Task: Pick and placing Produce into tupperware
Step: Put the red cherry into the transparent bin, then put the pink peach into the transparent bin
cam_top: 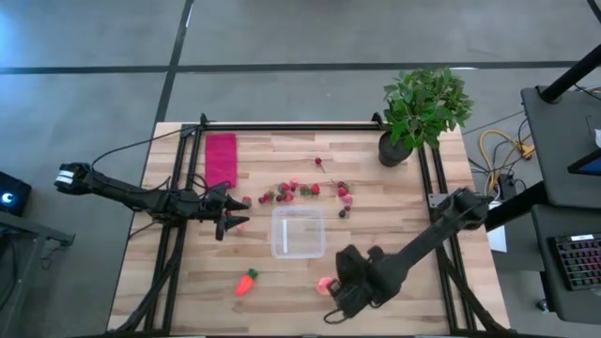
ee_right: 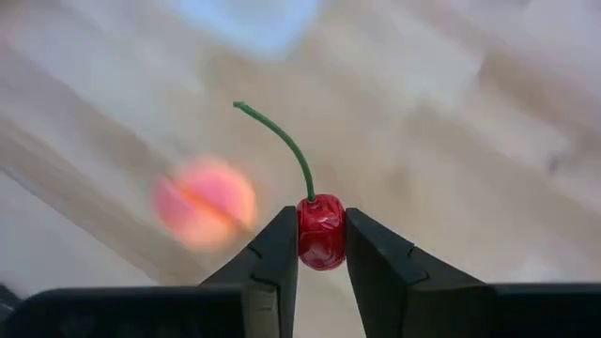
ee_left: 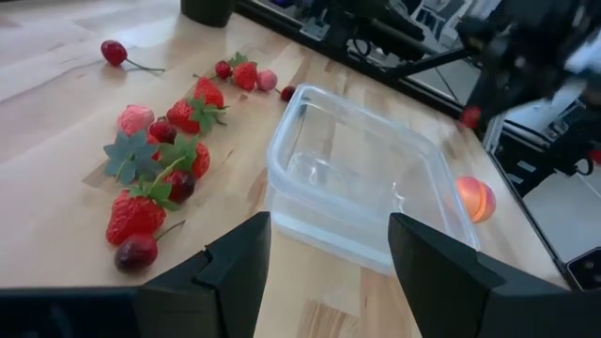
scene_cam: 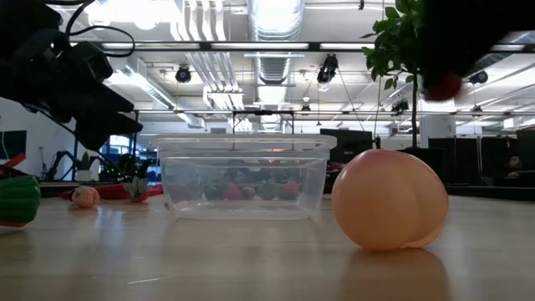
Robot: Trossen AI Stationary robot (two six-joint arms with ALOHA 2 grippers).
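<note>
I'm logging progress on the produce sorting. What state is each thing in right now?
tupperware: empty, lid off, upright on table.
cherry: clamped between right gripper fingers, off the table.
left gripper: open, empty, beside the tupperware.
peach: resting on table, outside the tupperware.
carrot: lying on table, untouched.
strawberries and cherries: scattered on table, not yet packed.
potted plant: upright at table corner.
</note>
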